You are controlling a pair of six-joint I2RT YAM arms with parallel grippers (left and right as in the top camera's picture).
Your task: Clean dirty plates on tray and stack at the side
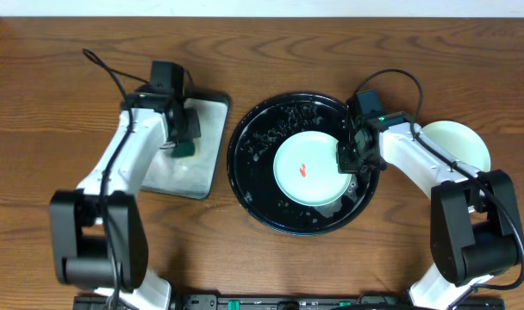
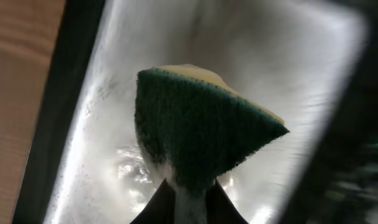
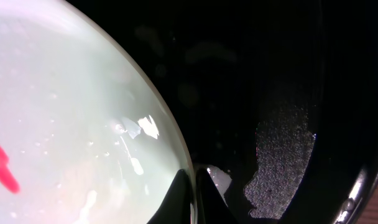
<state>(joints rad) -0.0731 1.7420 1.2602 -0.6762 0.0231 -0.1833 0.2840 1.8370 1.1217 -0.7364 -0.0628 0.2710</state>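
The black tray [image 1: 249, 185] carries the smeared plate [image 1: 307, 168] in its middle. The right gripper [image 1: 352, 158] is clenched on its right rim; the left gripper [image 2: 189, 190], well apart to the left, grasps the sponge [image 2: 195, 130].

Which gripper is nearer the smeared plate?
Right. The right gripper grips the plate at its rim; the left gripper holds a sponge over the grey tray.
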